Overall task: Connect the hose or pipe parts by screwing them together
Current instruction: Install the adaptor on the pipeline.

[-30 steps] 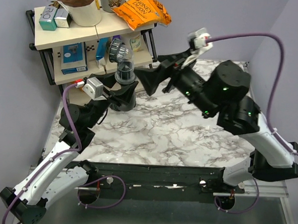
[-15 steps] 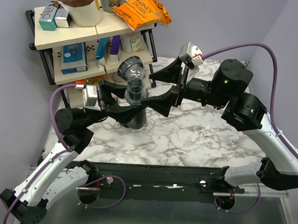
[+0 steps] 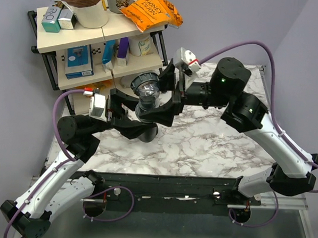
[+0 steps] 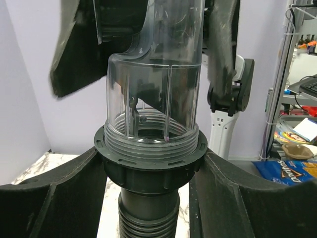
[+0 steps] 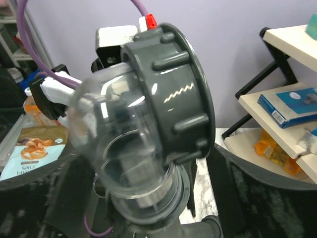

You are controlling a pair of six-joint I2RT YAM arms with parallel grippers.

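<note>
One clear fitting (image 3: 148,90); left gripper (image 4: 151,173) clamps collar (image 4: 148,154), right gripper (image 3: 160,95) agape

Robot lab cell — marble-print table (image 3: 211,148), plain lilac walls (image 3: 218,15), snack-stocked shelf (image 3: 72,35)

Item 1: clear fitting (image 4: 153,94), a transparent rigid elbow. Its lower barrel stands upright; the upper end bends towards the far side. Located left of centre, towards the far side of the scene.

Item 2: ring nut (image 5: 173,94), dark grey and ribbed. It sits around the wide upper mouth of the clear fitting, tilted, with its face angled up and to the far left.

Item 3: collar (image 4: 148,158), dark grey, encircling the threaded lower end of the clear fitting. Threads show just above it.

Item 4: hose (image 4: 148,223), dark and ribbed, hanging straight down from the collar.
</note>
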